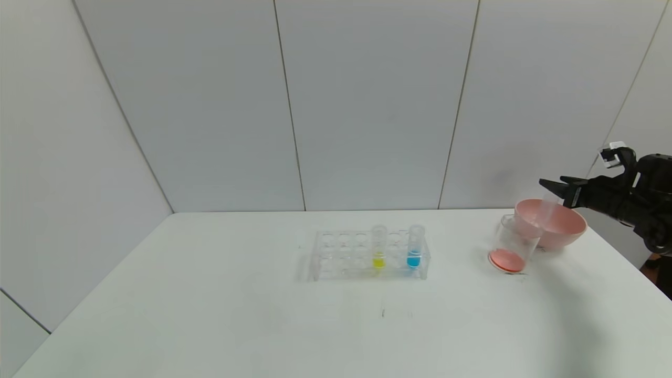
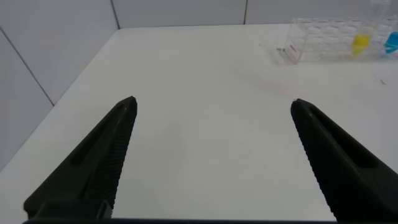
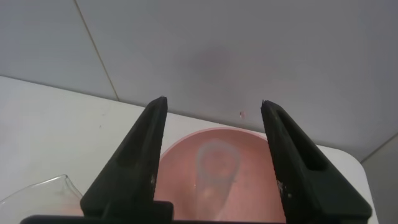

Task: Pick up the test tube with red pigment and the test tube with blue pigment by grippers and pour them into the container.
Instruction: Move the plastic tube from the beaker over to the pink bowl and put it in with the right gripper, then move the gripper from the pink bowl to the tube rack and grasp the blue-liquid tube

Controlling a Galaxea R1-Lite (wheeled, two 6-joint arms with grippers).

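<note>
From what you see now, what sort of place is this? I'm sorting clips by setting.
Probably a staged chemistry-lab bench: a clear tube rack holding the test tube with blue pigment, the container with red liquid and a pink bowl on a white table, enclosed by plain grey panels.

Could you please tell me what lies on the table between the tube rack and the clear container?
Nothing: in the head view, the table between the rack and the container is bare.
</note>
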